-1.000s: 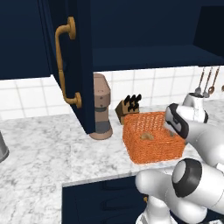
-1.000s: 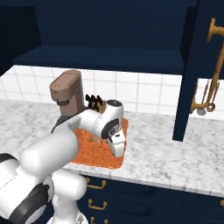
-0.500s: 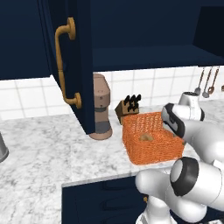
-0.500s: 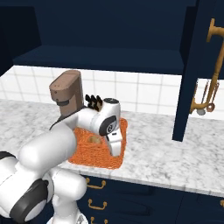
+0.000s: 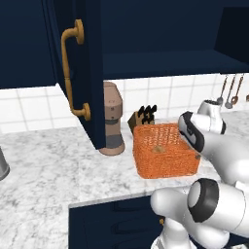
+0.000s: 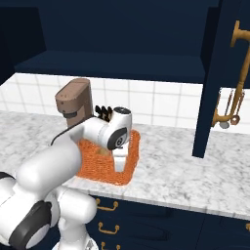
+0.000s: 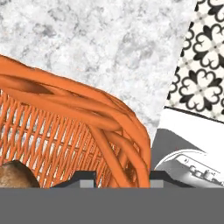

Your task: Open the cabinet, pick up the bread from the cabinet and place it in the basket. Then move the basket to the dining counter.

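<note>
- One basket (image 5: pixel 166 156) wall sits between the jaws, which pinch its woven rim; light, springy mesh, so grip that thick rim.
- Bread (image 7: pixel 15 175) lies loose inside, just beside the jaws; it may roll.

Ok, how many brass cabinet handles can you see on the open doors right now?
2. One brass handle is on the open door left of the coffee machine; the other is on the open door at the right. Others may be out of view.

The end effector (image 7: pixel 122 177) straddles the orange basket (image 7: pixel 87 109) rim, a fingertip (image 7: pixel 85 177) on each side (bread (image 7: pixel 15 175) inside), above the marble counter (image 7: pixel 109 48).
</note>
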